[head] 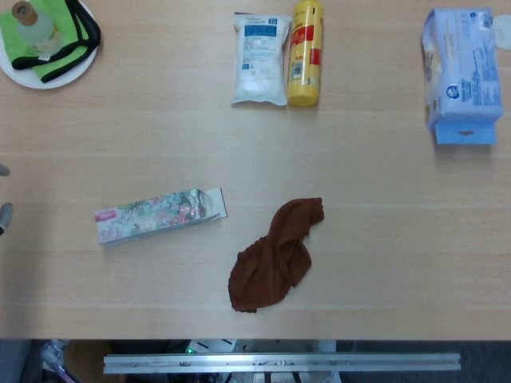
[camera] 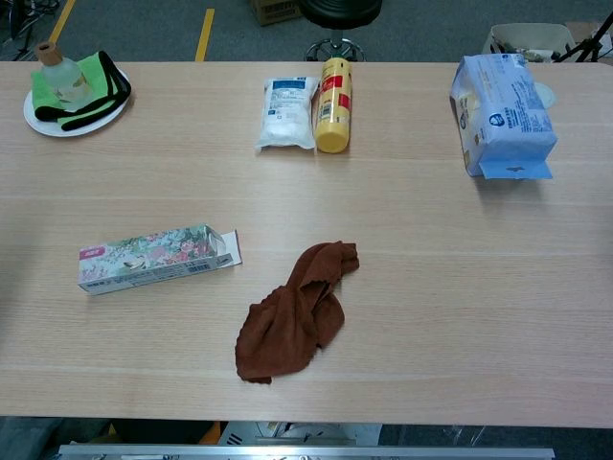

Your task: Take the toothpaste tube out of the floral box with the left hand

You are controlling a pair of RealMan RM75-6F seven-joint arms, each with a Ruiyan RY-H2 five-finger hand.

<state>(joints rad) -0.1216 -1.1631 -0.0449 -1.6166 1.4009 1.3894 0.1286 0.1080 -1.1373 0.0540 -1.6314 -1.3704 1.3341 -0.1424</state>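
Nothing's started really: the floral box lies flap-open and untouched on the tabletop, left hand barely visible, grip unclear.

Left hand cut by left edge in head view, only grey tips showing; posture unreadable. Toothpaste tube not visible inside floral box. White plate clipped at top-left. Print on blue pack too small.
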